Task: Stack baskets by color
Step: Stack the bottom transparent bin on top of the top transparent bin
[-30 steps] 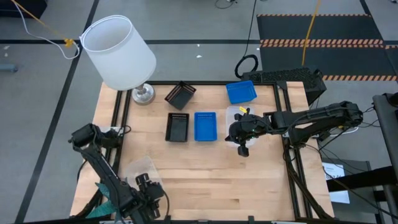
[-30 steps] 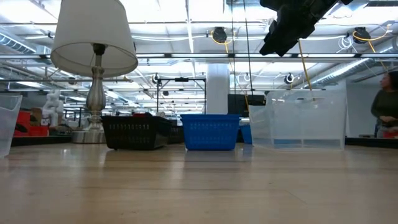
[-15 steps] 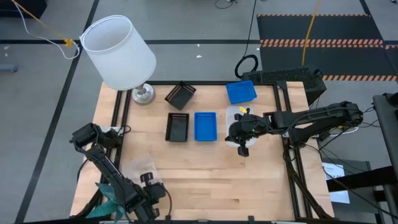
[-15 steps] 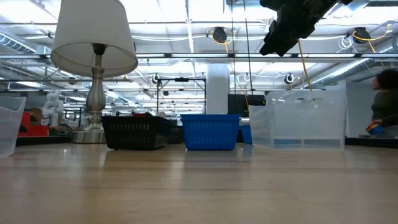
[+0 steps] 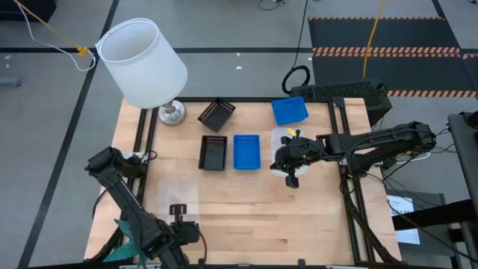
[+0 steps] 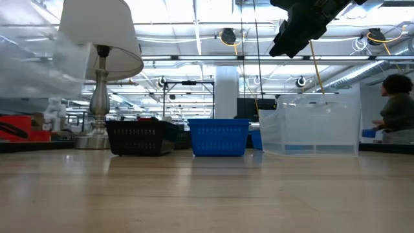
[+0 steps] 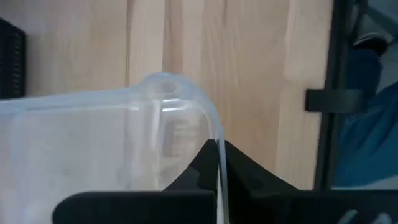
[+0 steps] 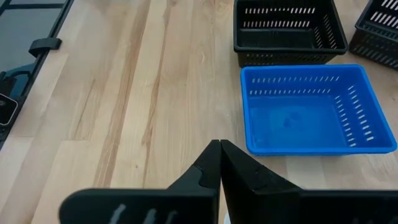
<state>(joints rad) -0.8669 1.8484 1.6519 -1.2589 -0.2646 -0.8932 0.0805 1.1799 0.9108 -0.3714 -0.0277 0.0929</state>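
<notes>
My left gripper (image 5: pixel 178 212) is at the table's near left, shut on a clear basket (image 5: pixel 175 194) that hangs above the wood. The low view shows this basket (image 6: pixel 35 65) high at the left. On the table stand two black baskets (image 5: pixel 213 152) (image 5: pixel 216 113), two blue baskets (image 5: pixel 246 152) (image 5: pixel 290 110) and another clear basket (image 5: pixel 281 137). My right gripper (image 5: pixel 291 179) hovers shut and empty over that clear basket's near side. My left gripper pinches the clear basket's side wall at its rim (image 7: pixel 217 155), close to a rounded corner, with one finger inside the basket and one outside. The fingers (image 7: pixel 242 171) come from above, pointing steeply down. The basket is lifted clear of the table.
A lamp with a white shade (image 5: pixel 142 63) stands at the far left corner. A teal paper ornament (image 5: pixel 123 237) lies by the near left edge. Bare wood (image 5: pixel 269 217) spans the near middle and right. A person (image 6: pixel 393 110) shows beyond the table.
My left gripper has shut on the clear basket's wall, rolled at the wrist and risen. The basket, which stood on the table at the near left, is now lifted clear and has shifted a little toward the far edge.
</notes>
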